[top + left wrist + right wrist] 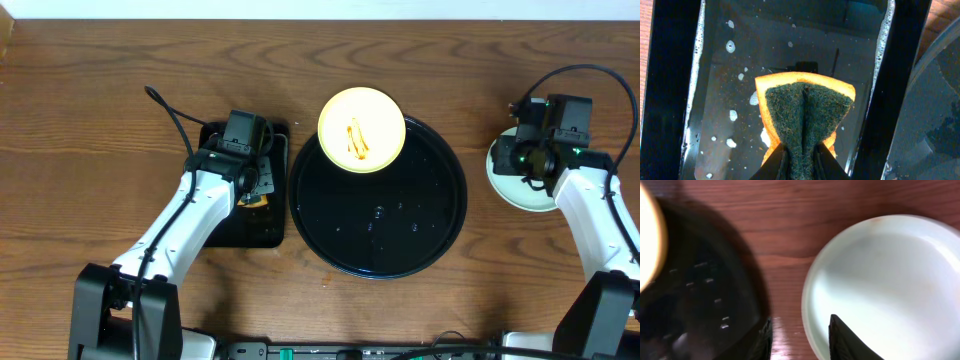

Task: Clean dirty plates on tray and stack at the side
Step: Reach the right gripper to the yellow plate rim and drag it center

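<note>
A pale yellow plate [361, 130] with orange-brown sauce streaks sits on the upper left part of the round black tray [400, 235], overhanging its rim. A pale mint plate [508, 185] lies on the table to the right of the tray; whether another plate lies under it I cannot tell. My right gripper [530, 160] is open over this plate's left rim, one finger inside it and one outside [800, 332]. The plate [890, 275] looks clean. My left gripper [801, 157] is shut on a yellow-green sponge [805, 110] over the rectangular tray.
The small rectangular black tray [225, 225] stands left of the round tray and holds soapy water with foam specks [730, 47]. The round tray's wet rim shows in the left wrist view [935, 100] and the right wrist view [690, 295]. Bare wood table lies around.
</note>
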You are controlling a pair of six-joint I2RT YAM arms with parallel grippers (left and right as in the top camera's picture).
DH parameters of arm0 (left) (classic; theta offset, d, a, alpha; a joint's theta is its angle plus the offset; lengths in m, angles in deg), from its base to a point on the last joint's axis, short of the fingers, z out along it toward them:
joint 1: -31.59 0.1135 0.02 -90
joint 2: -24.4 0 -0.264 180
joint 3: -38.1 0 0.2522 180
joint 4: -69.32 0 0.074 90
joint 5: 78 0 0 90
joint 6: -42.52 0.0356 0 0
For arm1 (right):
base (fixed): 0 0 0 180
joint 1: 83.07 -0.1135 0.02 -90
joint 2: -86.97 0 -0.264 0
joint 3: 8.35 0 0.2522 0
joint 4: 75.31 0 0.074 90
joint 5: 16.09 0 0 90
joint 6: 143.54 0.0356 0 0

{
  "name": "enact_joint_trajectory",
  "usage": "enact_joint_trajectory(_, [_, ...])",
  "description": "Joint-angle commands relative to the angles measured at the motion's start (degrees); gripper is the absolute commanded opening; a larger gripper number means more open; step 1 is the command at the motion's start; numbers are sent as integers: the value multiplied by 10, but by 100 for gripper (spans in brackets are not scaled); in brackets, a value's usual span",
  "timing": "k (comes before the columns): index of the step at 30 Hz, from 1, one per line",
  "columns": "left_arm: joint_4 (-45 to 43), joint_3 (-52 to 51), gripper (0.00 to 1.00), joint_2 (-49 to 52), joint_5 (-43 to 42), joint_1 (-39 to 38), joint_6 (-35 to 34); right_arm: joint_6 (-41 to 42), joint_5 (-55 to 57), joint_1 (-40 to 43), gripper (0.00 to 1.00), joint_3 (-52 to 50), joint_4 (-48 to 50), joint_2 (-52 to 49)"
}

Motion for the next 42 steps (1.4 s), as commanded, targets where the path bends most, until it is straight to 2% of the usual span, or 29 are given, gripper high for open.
enact_joint_trajectory(1, [2,-3,17,5,2,3,-7,3,-103,-7,37,-2,-5,4])
enact_joint_trajectory(2, [2,-3,17,5,2,3,-7,11,-109,-8,37,-2,-5,4])
enact_joint_trajectory(7, [2,-3,17,5,2,3,-7,20,-109,-35,50,22,-39,5])
enact_joint_trajectory(13, [2,-3,17,5,2,3,-7,20,-108,-101,57,116,-112,4])
enact_joint_trajectory(20, [2,-3,17,5,2,3,-7,26,-66,-153,57,231,-149,-18])
enact_joint_trajectory(26, [2,-3,17,5,2,3,-7,-4,-61,-167,56,327,-156,-101])
enact_joint_trajectory(27, [2,-3,17,5,2,3,-7,-4,-61,-169,56,332,-149,-114])
enact_joint_trajectory(29, [2,-3,8,5,3,3,-7,-4,-61,-172,54,333,-129,-138])
enact_joint_trajectory(37, [-13,-4,8,5,3,3,-7,-30,-43,-202,53,333,-95,-250])
enact_joint_trajectory(38, [-13,-4,8,5,3,3,-7,-30,-39,-205,52,333,-92,-263])
enact_joint_trajectory(40, [-13,-5,8,5,3,3,-7,-29,-39,-212,42,333,-81,-291])
enact_joint_trajectory(42, [-13,-9,8,5,3,3,-7,-27,-33,-216,41,333,-65,-315])
